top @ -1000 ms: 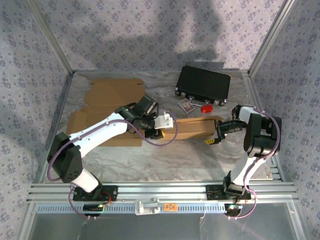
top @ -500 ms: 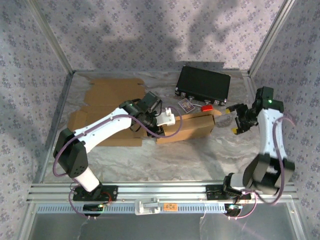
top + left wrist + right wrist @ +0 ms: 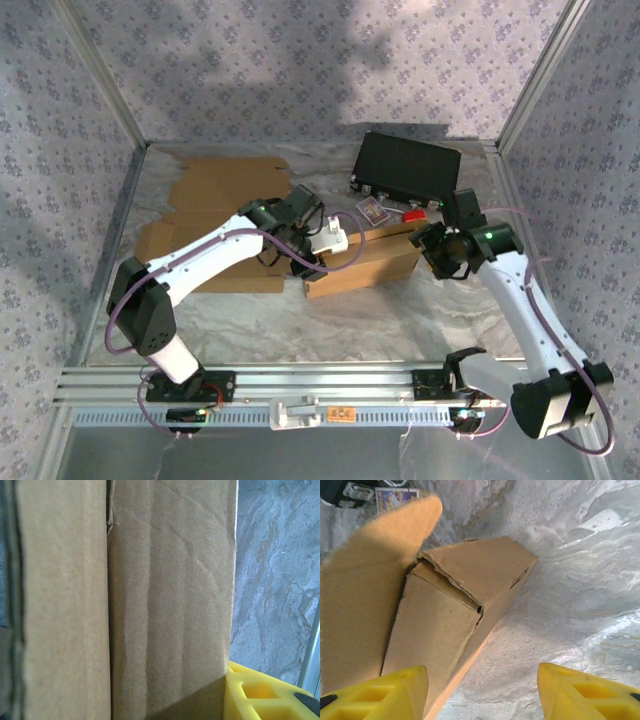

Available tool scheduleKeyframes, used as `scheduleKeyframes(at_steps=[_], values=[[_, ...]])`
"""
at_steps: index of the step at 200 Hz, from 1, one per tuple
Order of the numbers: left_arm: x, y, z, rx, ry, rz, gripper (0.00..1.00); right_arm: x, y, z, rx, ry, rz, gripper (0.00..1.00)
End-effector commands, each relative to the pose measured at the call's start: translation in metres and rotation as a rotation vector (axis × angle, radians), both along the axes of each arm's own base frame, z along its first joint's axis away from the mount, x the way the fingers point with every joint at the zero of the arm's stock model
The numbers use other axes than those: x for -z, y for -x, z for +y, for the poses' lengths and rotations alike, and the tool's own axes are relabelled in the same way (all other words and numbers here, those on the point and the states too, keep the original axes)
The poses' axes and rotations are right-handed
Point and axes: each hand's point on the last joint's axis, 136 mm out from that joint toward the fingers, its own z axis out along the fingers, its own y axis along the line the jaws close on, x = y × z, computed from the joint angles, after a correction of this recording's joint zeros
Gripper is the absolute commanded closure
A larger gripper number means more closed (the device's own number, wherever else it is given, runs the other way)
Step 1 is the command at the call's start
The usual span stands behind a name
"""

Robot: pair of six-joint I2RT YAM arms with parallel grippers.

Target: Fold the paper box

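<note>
"Where was the box?"

"The box [image 3: 365, 262] lay on its side near the middle of the table [image 3: 350, 325]. It was a long, narrow brown cardboard shape with square edges, running across between the two arms. The tabletop was pale grey with marble-like veins."

"And the cardboard itself?"

"Matte and fibrous. Seen close from the left wrist, the box [image 3: 170, 595] showed fine creases and a straight seam running down it. From the right wrist, the near end of the box [image 3: 460, 615] looked ragged, with a buckled edge and a small gap open at the corner. A flap [image 3: 370, 575] with a rounded tip stuck out beside that end."

"The grippers?"

"The left gripper [image 3: 312, 258] sat against the box's left part. One blocky yellow finger [image 3: 255, 690] with square hollows touched the cardboard, but I couldn't tell whether the jaws were clamped. The right gripper [image 3: 481, 675] was just off the box's right end, its yellow fingers wide apart and gripping nothing."

"Anything else?"

"A flat cardboard sheet [image 3: 215, 195] lay at the far left, partly under the left arm. A black rectangular case [image 3: 405, 168] sat at the back. Between it and the box were a small printed card [image 3: 373, 211] and a small red item [image 3: 413, 215]."
</note>
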Motion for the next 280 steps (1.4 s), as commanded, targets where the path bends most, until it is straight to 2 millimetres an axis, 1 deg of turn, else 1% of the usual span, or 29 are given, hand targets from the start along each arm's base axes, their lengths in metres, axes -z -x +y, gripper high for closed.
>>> scheduleKeyframes(at_steps=[1, 22, 35, 44, 63, 90, 108, 124, 126, 128, 138, 148, 163, 180, 199, 220, 234, 255, 280], values=[[0.012, 0.008, 0.009, -0.008, -0.075, 0.046, 0.54, 0.012, -0.006, -0.004, 0.066, 0.028, 0.02, 0.4], [0.01, 0.006, 0.007, -0.012, -0.061, 0.037, 0.53, 0.028, -0.008, -0.004, 0.073, 0.013, 0.058, 0.43], [0.01, 0.006, 0.006, -0.012, -0.062, 0.03, 0.52, 0.039, -0.004, -0.003, 0.061, 0.02, 0.112, 0.48], [0.008, 0.006, 0.005, -0.01, -0.058, 0.022, 0.51, 0.045, 0.001, -0.004, 0.054, 0.034, 0.152, 0.49], [0.007, 0.004, 0.005, -0.01, -0.057, 0.005, 0.5, 0.047, 0.005, -0.004, 0.044, 0.043, 0.169, 0.54], [0.003, -0.001, 0.004, -0.011, -0.048, -0.031, 0.51, 0.033, 0.004, -0.006, 0.026, 0.046, 0.139, 0.54], [0.002, -0.004, 0.004, -0.008, -0.041, -0.062, 0.55, 0.021, 0.0, -0.009, -0.019, 0.051, 0.128, 0.55], [0.001, -0.003, 0.005, 0.013, -0.042, -0.069, 0.6, 0.002, -0.011, -0.015, -0.076, 0.068, 0.055, 0.52], [0.002, -0.002, 0.005, 0.018, -0.044, -0.069, 0.61, -0.008, -0.017, -0.015, -0.083, 0.068, 0.02, 0.52], [0.002, -0.001, 0.005, 0.023, -0.044, -0.069, 0.61, -0.014, -0.019, -0.015, -0.091, 0.07, -0.002, 0.52], [0.001, 0.0, 0.007, 0.035, -0.048, -0.071, 0.62, -0.032, -0.03, -0.021, -0.131, 0.093, -0.087, 0.51], [0.0, 0.0, 0.007, 0.037, -0.046, -0.076, 0.62, -0.049, -0.037, -0.028, -0.176, 0.134, -0.152, 0.51], [-0.002, 0.0, 0.007, 0.04, -0.041, -0.08, 0.62, -0.065, -0.046, -0.036, -0.258, 0.185, -0.226, 0.52], [-0.002, 0.003, 0.008, 0.057, -0.042, -0.079, 0.62, -0.076, -0.056, -0.041, -0.353, 0.191, -0.303, 0.51], [0.001, 0.01, 0.013, 0.087, -0.054, -0.065, 0.62, -0.083, -0.064, -0.039, -0.474, 0.203, -0.372, 0.5], [0.003, 0.015, 0.019, 0.104, -0.066, -0.063, 0.62, -0.086, -0.061, -0.029, -0.634, 0.258, -0.427, 0.49], [0.003, 0.018, 0.023, 0.111, -0.06, -0.067, 0.62, -0.081, -0.055, -0.024, -0.737, 0.326, -0.424, 0.49], [0.002, 0.02, 0.03, 0.12, -0.047, -0.056, 0.63, -0.069, -0.043, -0.015, -0.866, 0.367, -0.407, 0.52], [0.001, 0.02, 0.037, 0.126, -0.022, -0.031, 0.63, -0.062, -0.037, -0.009, -0.972, 0.409, -0.402, 0.55]])
